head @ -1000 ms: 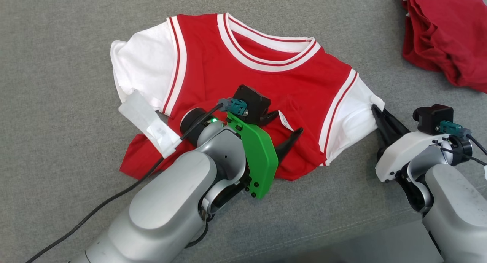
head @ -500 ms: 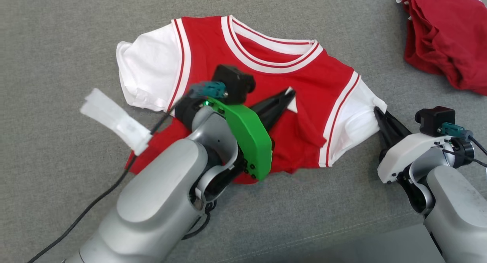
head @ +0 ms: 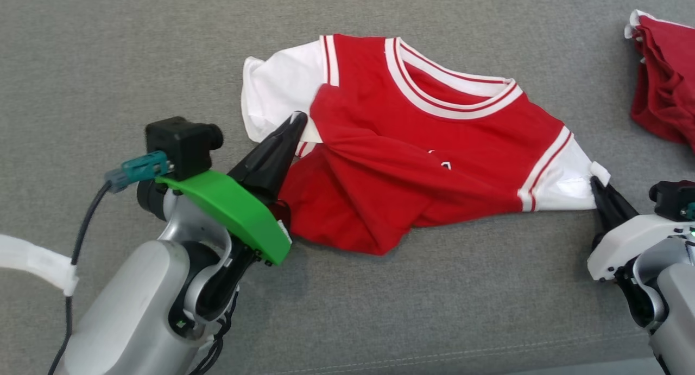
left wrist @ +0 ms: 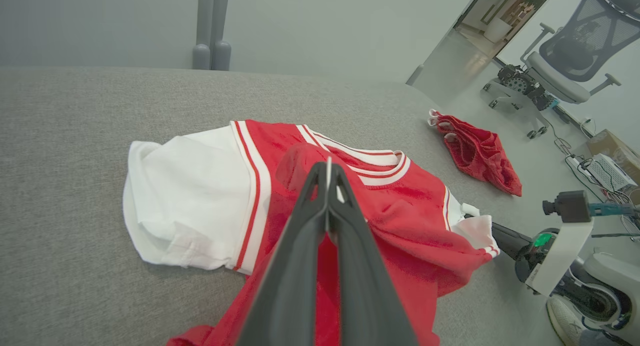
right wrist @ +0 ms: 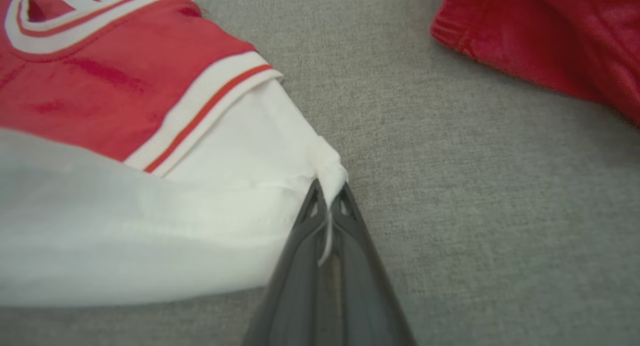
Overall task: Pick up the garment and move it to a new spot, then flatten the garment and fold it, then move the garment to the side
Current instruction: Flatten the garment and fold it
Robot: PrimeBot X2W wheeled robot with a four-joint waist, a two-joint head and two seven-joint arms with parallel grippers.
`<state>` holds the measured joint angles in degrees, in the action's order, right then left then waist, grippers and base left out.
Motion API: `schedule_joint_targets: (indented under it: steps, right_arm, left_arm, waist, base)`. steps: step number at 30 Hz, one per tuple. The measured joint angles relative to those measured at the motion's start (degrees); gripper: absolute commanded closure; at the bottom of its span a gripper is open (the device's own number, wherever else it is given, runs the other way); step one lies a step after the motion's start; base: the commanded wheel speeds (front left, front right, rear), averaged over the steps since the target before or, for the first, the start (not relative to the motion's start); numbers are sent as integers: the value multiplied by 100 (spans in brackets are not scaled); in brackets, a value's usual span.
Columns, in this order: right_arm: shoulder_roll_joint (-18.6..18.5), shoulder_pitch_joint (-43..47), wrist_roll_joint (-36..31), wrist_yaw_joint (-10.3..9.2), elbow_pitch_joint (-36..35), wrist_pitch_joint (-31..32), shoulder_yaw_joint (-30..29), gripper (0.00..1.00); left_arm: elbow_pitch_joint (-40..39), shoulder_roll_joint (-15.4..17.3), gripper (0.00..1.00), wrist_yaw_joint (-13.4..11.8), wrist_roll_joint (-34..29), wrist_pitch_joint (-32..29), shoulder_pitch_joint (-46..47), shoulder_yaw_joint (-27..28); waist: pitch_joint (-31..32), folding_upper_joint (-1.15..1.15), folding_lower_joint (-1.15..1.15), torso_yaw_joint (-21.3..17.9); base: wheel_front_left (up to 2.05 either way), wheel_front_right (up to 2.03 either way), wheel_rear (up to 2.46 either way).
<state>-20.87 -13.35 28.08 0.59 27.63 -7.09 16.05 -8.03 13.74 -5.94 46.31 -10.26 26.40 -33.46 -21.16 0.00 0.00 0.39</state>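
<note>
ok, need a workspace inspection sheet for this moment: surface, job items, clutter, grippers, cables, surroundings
Surface: grey fabric surface, no stains seen.
Job's things: red and white jersey, not flat; its red body is bunched and pulled over toward one sleeve.
Clutter: crumpled red garment at the right edge, apart from the jersey.
Grippers: left gripper shut on a white part of the jersey; right gripper shut on the hem of the white sleeve.
Cables: black cable runs from the left wrist, with a white tape wrap.
Surroundings: office chair and cardboard box on the floor beyond the surface.
</note>
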Motion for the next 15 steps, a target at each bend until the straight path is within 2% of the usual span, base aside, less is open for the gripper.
schedule_joint_targets:
  steps: [5, 9, 15]
  right_arm:
    - [-108, 91, 332, -70, -108, -64, -388, 100]
    - [-203, 75, 430, -70, -512, -172, -606, 100]
    - [-328, 70, 468, -69, -943, -71, -593, 100]
  left_arm:
    - [-476, 44, 100, -21, 311, 170, -463, 426]
    - [-747, 105, 100, -63, 499, 179, -803, 662]
    - [-813, -23, 100, -90, 1174, 38, -1712, 697]
  waist:
    - [175, 0, 0, 341]
    - [344, 0, 0, 601]
    - [617, 0, 0, 901]
  base:
    - [0, 0, 0]
    - [0, 0, 0]
    - [0, 0, 0]
